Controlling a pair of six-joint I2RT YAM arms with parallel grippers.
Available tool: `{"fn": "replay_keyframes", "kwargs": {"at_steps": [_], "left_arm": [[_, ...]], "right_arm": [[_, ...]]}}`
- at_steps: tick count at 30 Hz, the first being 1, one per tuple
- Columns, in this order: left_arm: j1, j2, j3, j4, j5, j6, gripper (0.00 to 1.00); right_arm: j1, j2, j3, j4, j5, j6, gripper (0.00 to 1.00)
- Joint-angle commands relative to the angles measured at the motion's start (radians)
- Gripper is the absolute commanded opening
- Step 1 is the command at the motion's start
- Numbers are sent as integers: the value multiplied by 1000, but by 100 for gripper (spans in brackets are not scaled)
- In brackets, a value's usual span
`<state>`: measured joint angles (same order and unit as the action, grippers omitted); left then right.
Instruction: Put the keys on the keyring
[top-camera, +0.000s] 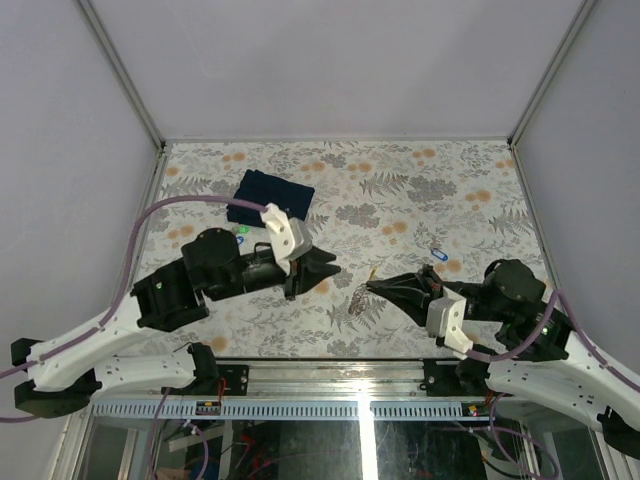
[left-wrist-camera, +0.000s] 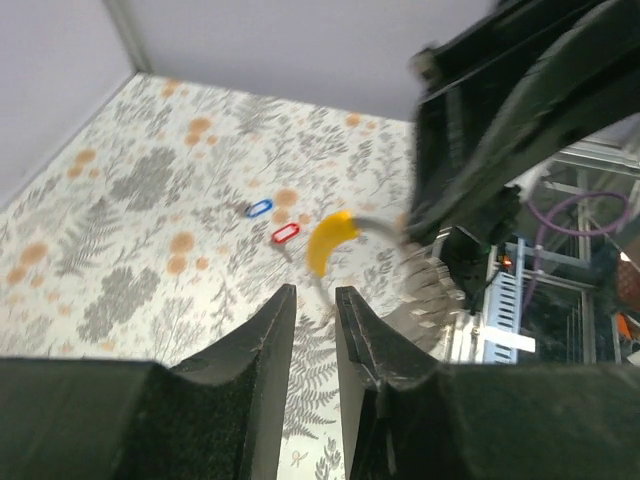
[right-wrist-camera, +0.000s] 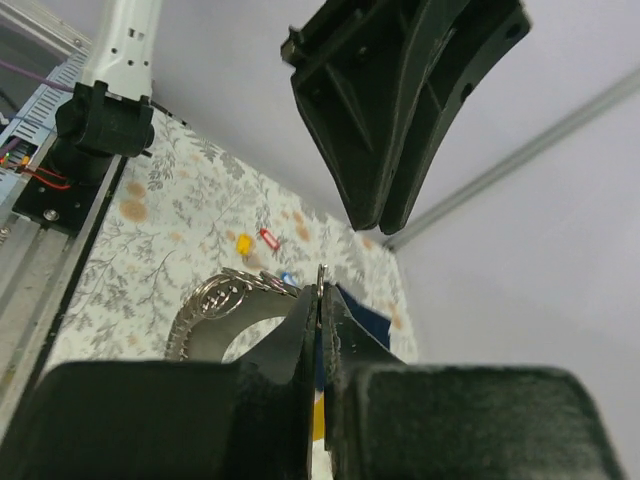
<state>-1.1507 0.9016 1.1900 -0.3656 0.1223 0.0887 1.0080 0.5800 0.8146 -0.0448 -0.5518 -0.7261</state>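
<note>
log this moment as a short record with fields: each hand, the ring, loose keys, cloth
right hand: shut on the thin grey metal keyring, held above the floral table
left hand: narrowly open, empty, facing the keyring
yellow-tagged key: at the keyring, by the right hand
blue-tagged key: loose on the table
red-tagged key: loose on the table
dark blue folded cloth: flat at the table's far left

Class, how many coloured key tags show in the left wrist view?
3: a blue tag and a red tag lying on the table, and a yellow tag just right of them. Others may be hidden.
</note>
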Motion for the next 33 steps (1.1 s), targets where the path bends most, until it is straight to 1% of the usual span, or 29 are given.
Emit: {"fn": "replay_keyframes", "kwargs": {"at_steps": [1,4,6,10,15,21,23,28,33], "left_arm": [[127,53,-30,99,1,-117,24],[235,104,-69,146,77,-201,24],[279,149,-86,180,102,-235,24],[305,277,-111,283,116,-293,24],[308,480,-60,341,131,-352,25],[302,780,106,329,184,-436,27],[289,882,172,320,175,-464,28],[232,1101,325,299,76,-533,31],[181,1240,461,253,-65,-612,38]], "right_arm": [[4,-28,131,-175,208,210,0],[4,-32,187,-288,260,285,0],[5,-45,208,-336,276,310,0],[5,-72,246,-400,322,376,0],[5,-87,310,-479,398,454,0],[5,-79,372,-542,519,541,0],[5,-73,390,-546,567,573,1],[4,-76,398,-529,680,658,1],[5,-91,393,-532,765,718,2]]}}
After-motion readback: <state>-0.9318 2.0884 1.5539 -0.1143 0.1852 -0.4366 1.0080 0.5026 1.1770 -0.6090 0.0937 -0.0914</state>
